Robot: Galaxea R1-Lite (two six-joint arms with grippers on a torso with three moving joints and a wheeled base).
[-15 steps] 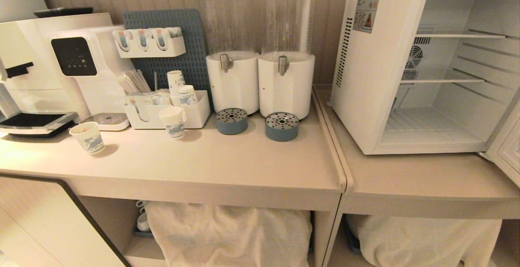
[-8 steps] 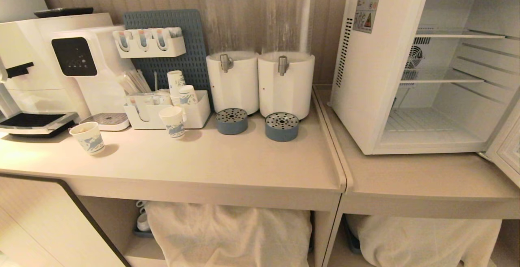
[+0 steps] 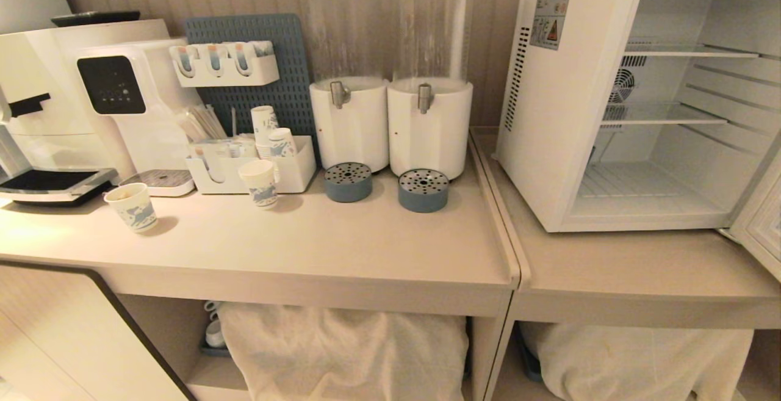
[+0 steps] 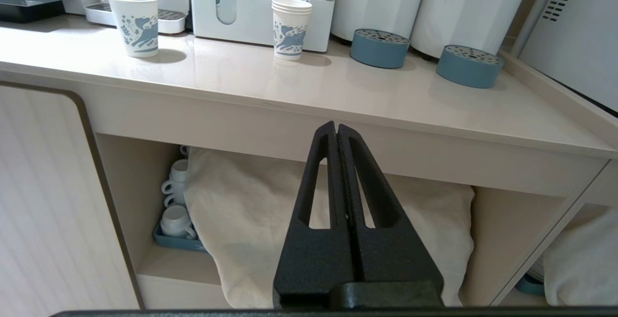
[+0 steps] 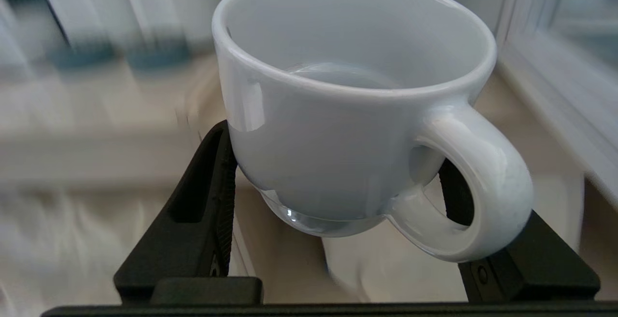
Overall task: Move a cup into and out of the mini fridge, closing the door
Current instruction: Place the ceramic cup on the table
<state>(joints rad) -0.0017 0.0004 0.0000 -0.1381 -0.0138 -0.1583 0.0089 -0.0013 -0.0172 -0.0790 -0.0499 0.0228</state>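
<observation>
With the door (image 3: 759,221) wide, mini fridge (image 3: 567,114) shelves bare.

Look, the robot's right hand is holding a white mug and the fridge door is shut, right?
Not quite. The right gripper does hold the white mug, but the fridge stands open. The head view shows its bare shelves, with the door swung aside.

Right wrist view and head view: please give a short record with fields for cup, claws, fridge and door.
cup: small white ceramic mug with loop handle, upright, empty
right claw: shut on the mug's body
left claw: shut, empty, below the counter edge
fridge: white boxy mini fridge, interior with wire shelves bare
door: glass-windowed door, open
</observation>
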